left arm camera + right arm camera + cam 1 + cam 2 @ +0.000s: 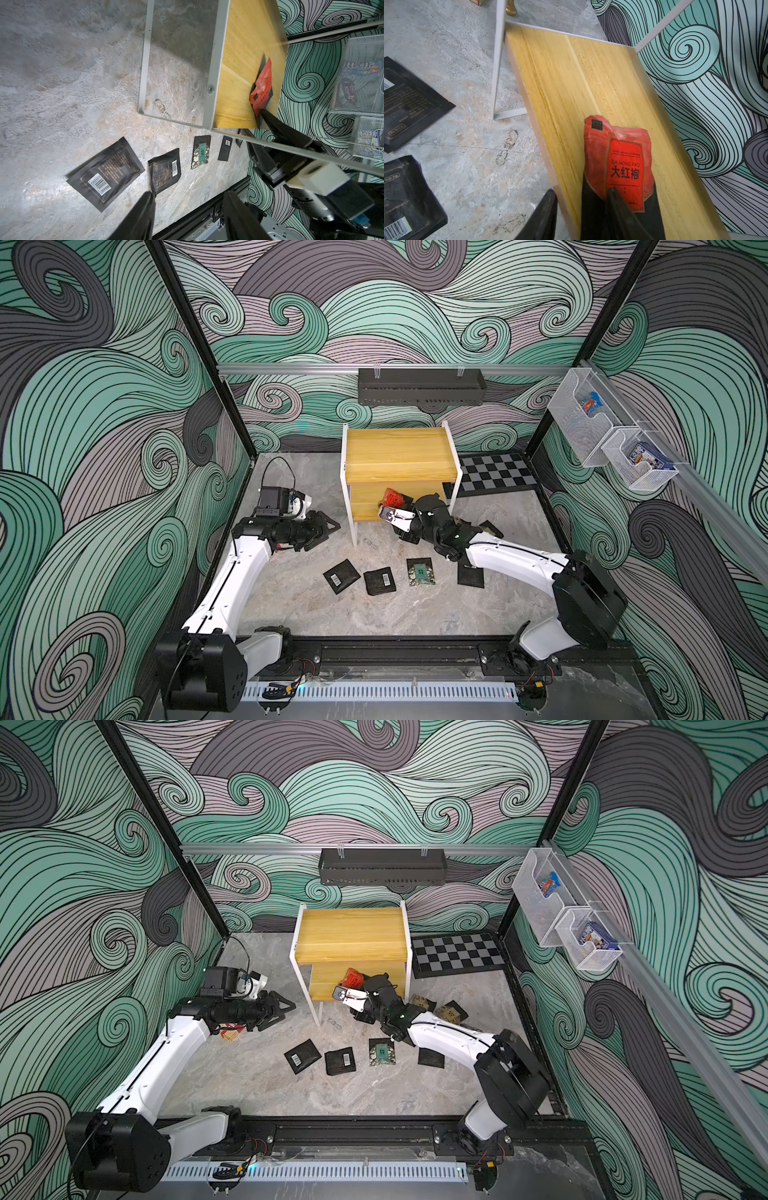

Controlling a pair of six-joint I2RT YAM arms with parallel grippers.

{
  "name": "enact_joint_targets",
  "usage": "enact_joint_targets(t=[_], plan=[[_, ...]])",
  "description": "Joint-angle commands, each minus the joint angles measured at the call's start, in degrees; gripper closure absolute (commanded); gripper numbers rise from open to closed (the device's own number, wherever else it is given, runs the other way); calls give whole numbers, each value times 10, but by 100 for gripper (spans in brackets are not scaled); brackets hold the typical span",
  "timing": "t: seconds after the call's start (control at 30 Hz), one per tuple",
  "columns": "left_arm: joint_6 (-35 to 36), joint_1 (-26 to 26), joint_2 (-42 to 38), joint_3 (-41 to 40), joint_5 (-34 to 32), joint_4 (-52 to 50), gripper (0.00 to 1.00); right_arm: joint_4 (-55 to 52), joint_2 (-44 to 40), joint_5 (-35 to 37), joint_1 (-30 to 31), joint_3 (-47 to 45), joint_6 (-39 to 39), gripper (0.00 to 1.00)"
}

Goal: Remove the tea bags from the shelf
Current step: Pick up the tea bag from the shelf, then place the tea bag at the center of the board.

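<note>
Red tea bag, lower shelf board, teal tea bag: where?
red tea bag (pixel 627 158): right wrist view, printed label.
lower shelf board (pixel 571 83): right wrist view, bare wood.
teal tea bag (pixel 420 571): in a top view, its face.

Grey tabletop (pixel 311 614) under shelf (pixel 399 452) and scattered tea bags (pixel 340 576); red tea bag (pixel 618 158) on lower board (pixel 571 83)

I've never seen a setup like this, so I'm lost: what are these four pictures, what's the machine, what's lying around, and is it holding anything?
It's a robot with two arms on a table. Two pictures look down on the whole scene; the other two come from cameras on the arms' wrists. A small yellow shelf stands at the back. Several black tea bags lie on the table before it. One red tea bag is on the shelf's lower board. The right gripper has a finger on it; whether it grips, I can't tell. The left gripper is open and empty.
</note>
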Motion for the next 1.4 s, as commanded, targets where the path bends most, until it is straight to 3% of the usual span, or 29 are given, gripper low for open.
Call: enact_joint_targets(t=[0.0, 0.2, 0.47, 1.03, 1.37], plan=[[11, 3, 0, 4, 3, -9, 44, -6, -19, 19, 0, -14, 17, 65], [10, 5, 0, 3, 3, -7, 44, -14, -36, 25, 5, -26, 19, 80], [5, 4, -4, 4, 6, -4, 44, -24, -64, 28, 15, -42, 20, 93], [-21, 5, -72, -6, 38, 35, 49, -64, -186, 41, 79, -55, 15, 100], [-100, 3, -90, -46, 140, 129, 45, -82, -233, 53, 128, -57, 0, 100]])
